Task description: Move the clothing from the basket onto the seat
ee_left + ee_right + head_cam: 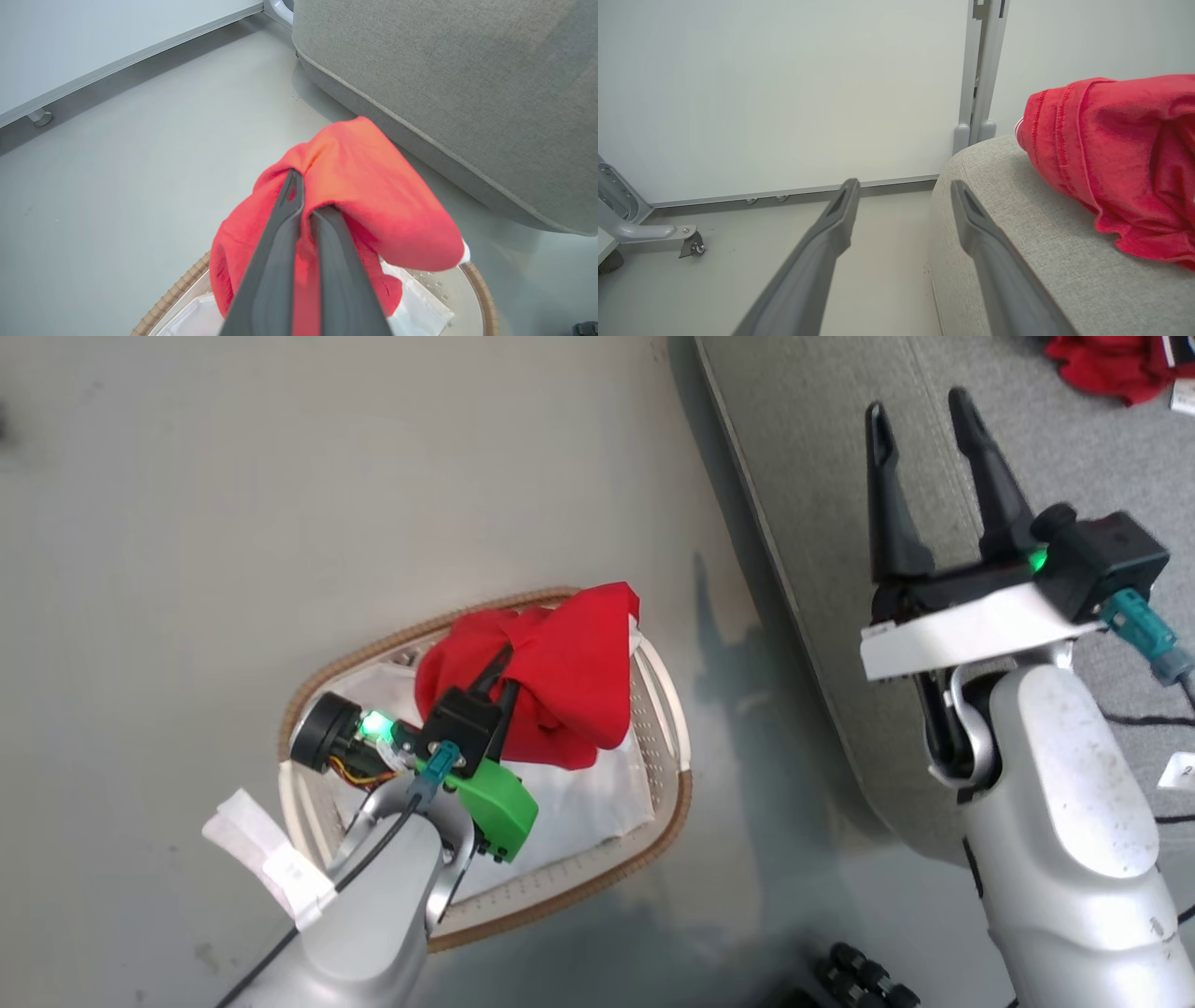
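Observation:
A bright red garment [560,672] hangs bunched over the oval basket [667,821], lifted above the white liner [597,803]. My left gripper [504,674] is shut on its fabric; in the left wrist view the red cloth [373,196] drapes over the right finger's tip. Another red garment [1111,364] lies on the grey sofa [840,476] at the top right, and in the right wrist view it [1125,154] rests on the sofa's cushion [1041,261]. Over the sofa's edge my right gripper [920,415] stands open, with nothing between its fingers.
Bare grey floor [233,504] surrounds the basket. A white wall panel with a grey upright post [978,70] and a castor foot [693,245] stand beyond the sofa. Black cables [1134,719] and white tags lie on the sofa by my right arm.

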Controlling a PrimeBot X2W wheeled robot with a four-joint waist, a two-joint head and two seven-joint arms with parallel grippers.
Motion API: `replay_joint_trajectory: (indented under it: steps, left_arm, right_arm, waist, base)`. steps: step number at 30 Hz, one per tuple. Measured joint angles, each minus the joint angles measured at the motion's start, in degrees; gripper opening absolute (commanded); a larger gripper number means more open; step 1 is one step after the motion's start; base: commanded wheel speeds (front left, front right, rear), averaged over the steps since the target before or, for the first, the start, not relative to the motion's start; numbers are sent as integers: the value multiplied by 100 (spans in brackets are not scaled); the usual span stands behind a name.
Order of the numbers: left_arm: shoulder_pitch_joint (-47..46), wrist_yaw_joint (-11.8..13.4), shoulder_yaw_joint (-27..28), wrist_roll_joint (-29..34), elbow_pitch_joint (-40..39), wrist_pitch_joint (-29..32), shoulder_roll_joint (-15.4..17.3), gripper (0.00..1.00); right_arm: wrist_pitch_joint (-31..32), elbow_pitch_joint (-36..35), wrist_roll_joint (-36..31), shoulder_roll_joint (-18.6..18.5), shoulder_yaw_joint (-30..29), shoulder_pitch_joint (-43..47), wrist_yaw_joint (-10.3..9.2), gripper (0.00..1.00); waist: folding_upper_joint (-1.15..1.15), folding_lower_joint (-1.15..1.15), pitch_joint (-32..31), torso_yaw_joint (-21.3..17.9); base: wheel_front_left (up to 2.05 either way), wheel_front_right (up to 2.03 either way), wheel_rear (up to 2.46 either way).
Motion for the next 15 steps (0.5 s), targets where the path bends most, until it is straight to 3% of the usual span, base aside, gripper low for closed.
replay_joint_trajectory:
  steps: [15]
  left_arm:
    - [1032, -297, 955, 213, -1735, 1, -221, 0]
  right_arm:
    - [0, 428, 92, -5, 230, 1148, 0, 100]
  waist:
    - [0, 0, -1639, 695]
  base:
    - [0, 0, 0]
